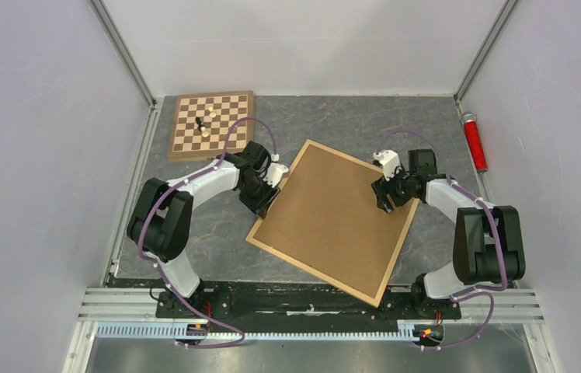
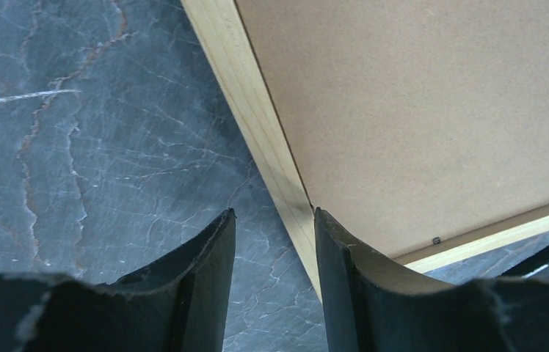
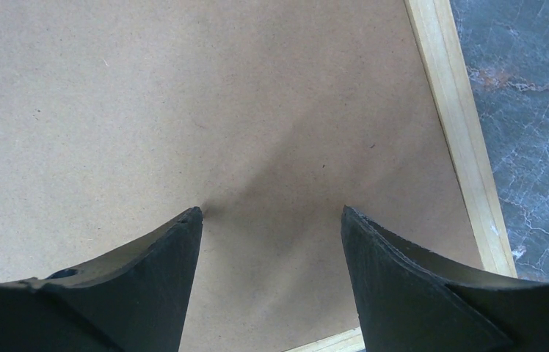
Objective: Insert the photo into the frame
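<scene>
The frame (image 1: pixel 312 271) of light wood lies tilted on the dark stone table, with a brown backing board (image 1: pixel 334 217) filling it. The photo is hidden. My left gripper (image 1: pixel 269 205) stands open at the frame's left edge. In the left wrist view the wooden rail (image 2: pixel 246 95) runs between the fingers of the left gripper (image 2: pixel 274 213), one finger over the table and the other at the board's edge (image 2: pixel 418 110). My right gripper (image 1: pixel 385 203) hangs open over the board near its right side. In the right wrist view, only bare board (image 3: pixel 183 95) shows between the right gripper's (image 3: pixel 271 211) fingers, with the rail (image 3: pixel 451 110) to its right.
A checkered chessboard (image 1: pixel 211 124) with a few chess pieces (image 1: pixel 203 124) sits at the back left. A red cylinder (image 1: pixel 474 141) lies along the right wall. White walls and metal rails close in the table (image 1: pixel 427 132) on three sides.
</scene>
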